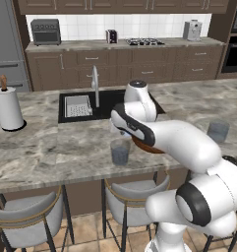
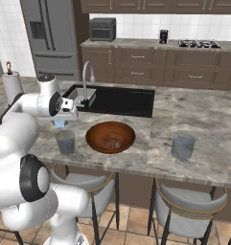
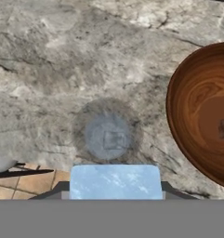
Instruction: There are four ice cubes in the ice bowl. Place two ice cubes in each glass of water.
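My gripper (image 2: 60,121) is shut on a pale blue ice cube (image 3: 114,182) and hangs just above the left glass of water (image 2: 65,142). Looking down from the hand, that glass (image 3: 107,135) sits straight below the held cube, and a faint square shape like another cube lies in its water. The reddish-brown ice bowl (image 2: 110,137) stands right of this glass, with ice (image 2: 112,142) at its bottom. Its rim (image 3: 178,116) curves along the right side of the hand view. The second glass (image 2: 182,146) stands further right. My arm hides most of the bowl (image 1: 145,146) behind the near glass (image 1: 120,152).
A black sink (image 2: 114,100) with a faucet (image 2: 85,76) lies behind the bowl. A white paper-towel roll (image 1: 8,108) stands at the counter's left. Stools (image 2: 88,184) sit under the counter's front edge, close to the glasses.
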You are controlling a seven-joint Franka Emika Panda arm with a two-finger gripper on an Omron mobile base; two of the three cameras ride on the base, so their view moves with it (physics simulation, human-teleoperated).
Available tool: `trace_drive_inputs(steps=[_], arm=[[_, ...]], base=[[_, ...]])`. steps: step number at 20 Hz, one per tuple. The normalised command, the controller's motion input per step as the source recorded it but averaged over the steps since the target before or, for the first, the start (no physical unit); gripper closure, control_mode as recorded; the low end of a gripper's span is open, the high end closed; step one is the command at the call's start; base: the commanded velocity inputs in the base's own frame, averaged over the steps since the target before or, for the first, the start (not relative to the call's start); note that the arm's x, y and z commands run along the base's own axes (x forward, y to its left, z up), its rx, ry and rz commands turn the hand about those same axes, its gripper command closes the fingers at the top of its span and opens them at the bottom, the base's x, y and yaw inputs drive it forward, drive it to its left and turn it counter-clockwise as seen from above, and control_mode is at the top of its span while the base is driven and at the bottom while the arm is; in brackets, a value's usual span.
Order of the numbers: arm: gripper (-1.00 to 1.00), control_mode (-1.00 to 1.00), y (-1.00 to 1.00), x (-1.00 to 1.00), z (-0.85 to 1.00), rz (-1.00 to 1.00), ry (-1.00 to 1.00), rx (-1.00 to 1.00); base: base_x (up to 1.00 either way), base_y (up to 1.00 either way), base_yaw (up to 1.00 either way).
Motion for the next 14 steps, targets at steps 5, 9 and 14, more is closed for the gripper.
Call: trace_drive_inputs(steps=[5,9,14], arm=[[1.00,-1.00,0.00,0.00,-0.19,0.00,0.00,0.00],[1.00,-1.00,0.00,0.03,-0.12,0.00,0.00,0.00],[1.00,-1.00,0.01,0.13,-0.07,0.00,0.00,0.00]], base=[[0.00,0.00,0.00],[0.00,0.00,0.00],[0.00,0.00,0.00]])
